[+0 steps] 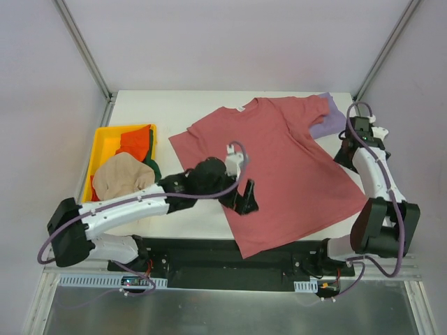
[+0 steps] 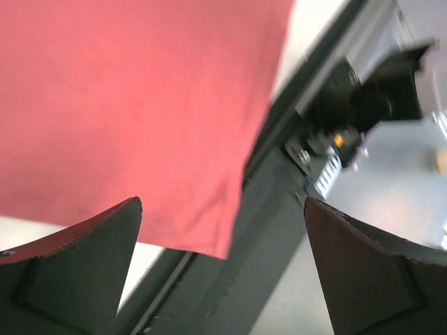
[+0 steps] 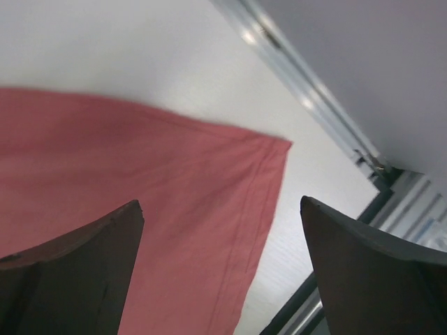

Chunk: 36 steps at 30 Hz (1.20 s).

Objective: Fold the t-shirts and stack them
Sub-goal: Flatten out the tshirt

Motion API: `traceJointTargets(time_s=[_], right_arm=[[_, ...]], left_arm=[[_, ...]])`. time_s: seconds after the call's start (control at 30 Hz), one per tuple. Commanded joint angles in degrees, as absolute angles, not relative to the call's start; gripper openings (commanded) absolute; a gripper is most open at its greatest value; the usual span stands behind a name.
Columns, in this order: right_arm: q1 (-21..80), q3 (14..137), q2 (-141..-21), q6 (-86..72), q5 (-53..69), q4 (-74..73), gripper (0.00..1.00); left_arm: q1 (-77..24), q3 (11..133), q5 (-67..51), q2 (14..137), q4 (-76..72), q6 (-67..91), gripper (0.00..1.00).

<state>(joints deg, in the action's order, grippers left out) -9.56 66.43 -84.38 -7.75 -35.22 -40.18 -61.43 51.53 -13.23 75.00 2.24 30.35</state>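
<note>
We see the red shirt (image 1: 286,167) spread flat on the table (image 1: 160,112), its long axis running from the collar at the far side to the hem at the near edge and leaning a little to the right. The left gripper (image 1: 244,199) hangs over the shirt's left side edge near the hem, fingers spread wide and holding nothing. The right gripper (image 1: 347,152), also spread and bare, sits just beside the right side edge, below the sleeve. The shirt thus lies between the two, and we judge the right gripper the nearer to cloth. A lavender shirt (image 1: 330,124) peeks from under the right sleeve. Beige (image 1: 122,176), orange (image 1: 136,143) and green (image 1: 154,167) shirts sit in the bin (image 1: 98,146). We can read no writing; the collar tag is too small.
</note>
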Motion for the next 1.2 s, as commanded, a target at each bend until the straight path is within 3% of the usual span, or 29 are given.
traceJointTargets(time_s=[0.0,0.17,0.23,0.43,0.67,0.8,0.97,1.07,1.17], right_arm=[[-1.3,60.0,-75.3,-12.6,-25.0,-40.5,0.96],[11.7,49.8,-73.5,-19.6,-14.6,-34.5,0.96],[14.3,48.0,-75.8,-21.5,-12.3,-33.7,0.96],[13.5,49.6,-84.6,-20.8,-14.4,-34.5,0.96],[9.2,53.5,-92.7,-18.4,-17.0,-36.2,0.96],[4.8,56.7,-96.7,-13.7,-14.7,-36.6,0.96],[-2.3,64.5,-102.4,-9.9,-10.9,-36.8,0.96],[-4.3,71.3,-106.6,-7.5,-11.5,-38.6,0.96],[-5.2,79.8,-112.0,-3.9,-10.3,-40.1,0.96]], left_arm=[[-49.5,60.0,0.8,72.3,14.6,24.0,0.99],[-35.8,69.7,1.2,82.6,14.4,21.1,0.99],[-31.2,75.6,-3.6,90.0,15.0,20.5,0.99],[-22.2,90.4,-10.1,111.5,18.7,22.4,0.99],[-21.1,92.5,-9.0,120.0,24.2,22.4,0.99],[-21.2,87.3,-12.2,119.6,25.7,24.3,0.99],[-23.6,70.5,-20.0,110.9,25.4,29.8,0.99],[-31.7,60.1,-18.6,103.9,24.0,33.5,0.99],[-44.0,55.7,-24.8,99.9,21.8,34.1,0.99]])
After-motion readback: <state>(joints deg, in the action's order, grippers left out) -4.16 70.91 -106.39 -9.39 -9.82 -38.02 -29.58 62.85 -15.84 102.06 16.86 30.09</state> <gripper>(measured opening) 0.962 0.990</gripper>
